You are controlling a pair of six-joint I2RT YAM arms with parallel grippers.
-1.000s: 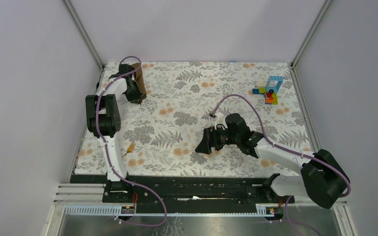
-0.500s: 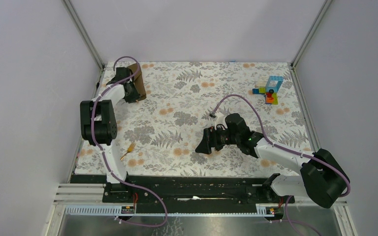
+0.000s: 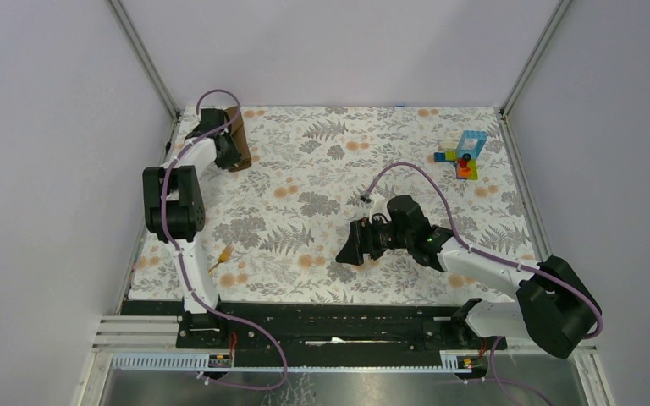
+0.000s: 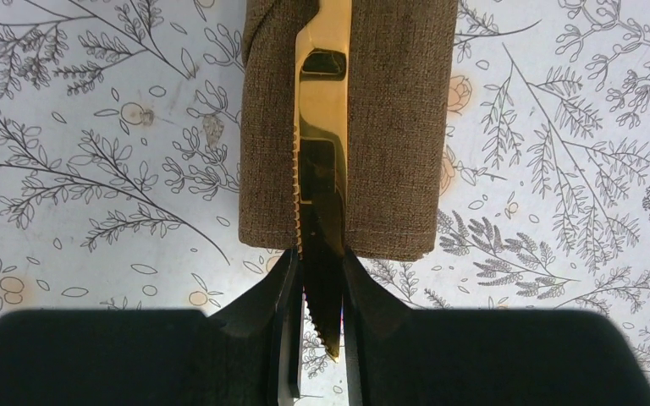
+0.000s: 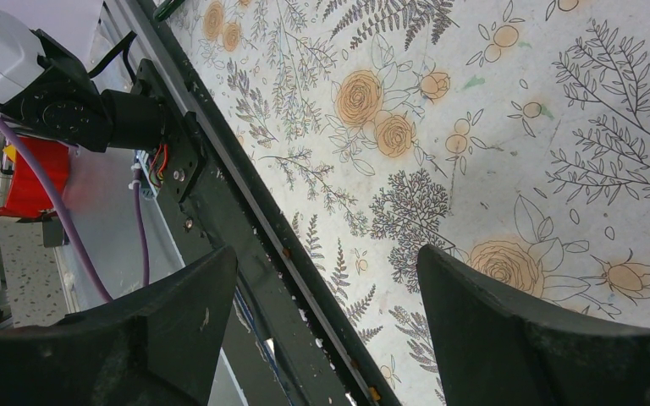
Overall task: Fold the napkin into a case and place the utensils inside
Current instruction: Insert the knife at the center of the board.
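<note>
The brown napkin (image 4: 389,127) lies folded into a narrow case at the table's far left corner (image 3: 239,144). My left gripper (image 4: 319,262) is shut on a golden serrated knife (image 4: 323,135); the knife runs along the middle of the folded napkin, its tip back between my fingers. In the top view my left gripper (image 3: 227,155) is at the napkin. Another yellow utensil (image 3: 223,255) lies near the table's front left edge. My right gripper (image 5: 326,279) is open and empty, hovering over the front middle of the table (image 3: 349,248).
A stack of colourful toy blocks (image 3: 465,155) stands at the far right. The floral table covering (image 3: 322,194) spans the table. The black front rail (image 5: 245,228) shows between my right fingers. Walls close in the left, right and far sides.
My left arm shifted at the far left corner, its wrist moving toward the back over the napkin. The right arm has not moved.
</note>
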